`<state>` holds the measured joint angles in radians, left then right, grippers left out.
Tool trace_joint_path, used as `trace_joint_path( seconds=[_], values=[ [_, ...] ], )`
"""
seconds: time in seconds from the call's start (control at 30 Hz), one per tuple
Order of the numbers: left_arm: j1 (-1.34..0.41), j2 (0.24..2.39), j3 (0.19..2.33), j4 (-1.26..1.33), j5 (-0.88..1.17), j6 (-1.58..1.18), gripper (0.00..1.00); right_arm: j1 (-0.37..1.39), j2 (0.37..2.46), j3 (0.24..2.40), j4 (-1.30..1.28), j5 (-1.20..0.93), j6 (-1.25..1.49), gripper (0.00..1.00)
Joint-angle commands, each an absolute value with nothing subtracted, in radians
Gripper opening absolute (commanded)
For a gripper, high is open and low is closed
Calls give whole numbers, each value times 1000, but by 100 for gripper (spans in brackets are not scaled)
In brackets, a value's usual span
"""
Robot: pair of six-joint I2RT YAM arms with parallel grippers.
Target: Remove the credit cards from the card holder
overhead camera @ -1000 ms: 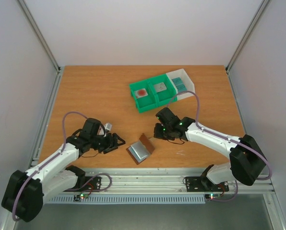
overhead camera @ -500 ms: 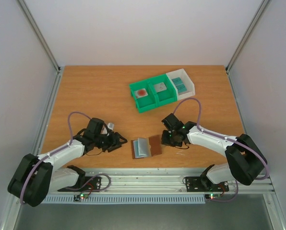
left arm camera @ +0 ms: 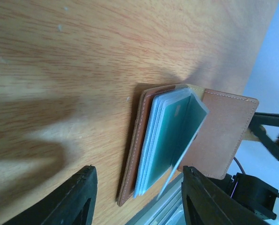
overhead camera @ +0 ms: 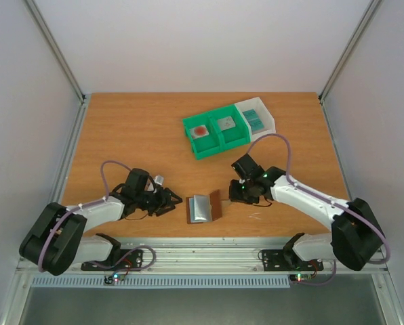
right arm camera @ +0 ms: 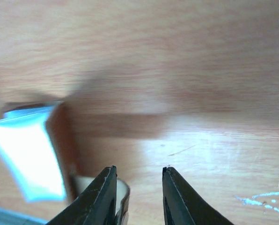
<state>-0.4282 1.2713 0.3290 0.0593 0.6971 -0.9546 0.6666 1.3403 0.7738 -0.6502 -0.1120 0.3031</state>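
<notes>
Lying near the front edge of the wooden surface (overhead camera: 120, 128), between the two arms: the card holder (overhead camera: 216, 204), opened like a small book, one brown panel showing on its right. Kept inside it, on the left panel: the credit cards (overhead camera: 200, 208), a teal stack with pale edges, glaring almost white from above. From the left wrist, seen fanned a little, the uppermost one tilted up away from the rest toward the other brown panel. Pointing at the card holder from its left side, low over the wood and just beside it without touching: the left fingers (overhead camera: 174, 201), set well apart, with nothing between them. Hovering near the right edge of the card holder: the right fingers (overhead camera: 234, 193), parted by only a narrow gap, gripping nothing, only bare wood visible between the tips. Close behind one right tip, something small and pale, too blurred to name. Farther back on the surface, well apart from all this: a green bin (overhead camera: 212, 149) holding a red-spotted tile (overhead camera: 200, 131) and a grey square (overhead camera: 225, 124), and touching its right end a white bin (overhead camera: 270, 125) with teal pieces (overhead camera: 255, 121) inside
</notes>
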Motion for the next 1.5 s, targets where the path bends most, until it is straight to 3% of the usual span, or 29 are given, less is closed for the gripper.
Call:
trace_joint_path(
  seconds=[0.0, 0.17, 0.37, 0.63, 1.03, 1.47],
  values=[
    [-434, 1289, 327, 168, 729, -963, 50, 684, 1248, 887, -762, -160, 274, 30],
    [-434, 1286, 330, 175, 729, -969, 49, 794, 1255, 996, -762, -179, 282, 31],
    [-435, 1261, 319, 167, 721, -979, 49, 902, 1427, 1056, -652, -208, 296, 31],
    [-434, 1230, 310, 142, 716, -980, 49, 919, 1578, 1107, -700, -94, 263, 31],
    [-438, 1254, 308, 169, 695, -986, 51, 909, 1597, 934, -582, -74, 275, 28],
    [-579, 1412, 340, 331, 605, -1036, 50, 896, 1568, 772, -445, -82, 316, 21]
  ],
)
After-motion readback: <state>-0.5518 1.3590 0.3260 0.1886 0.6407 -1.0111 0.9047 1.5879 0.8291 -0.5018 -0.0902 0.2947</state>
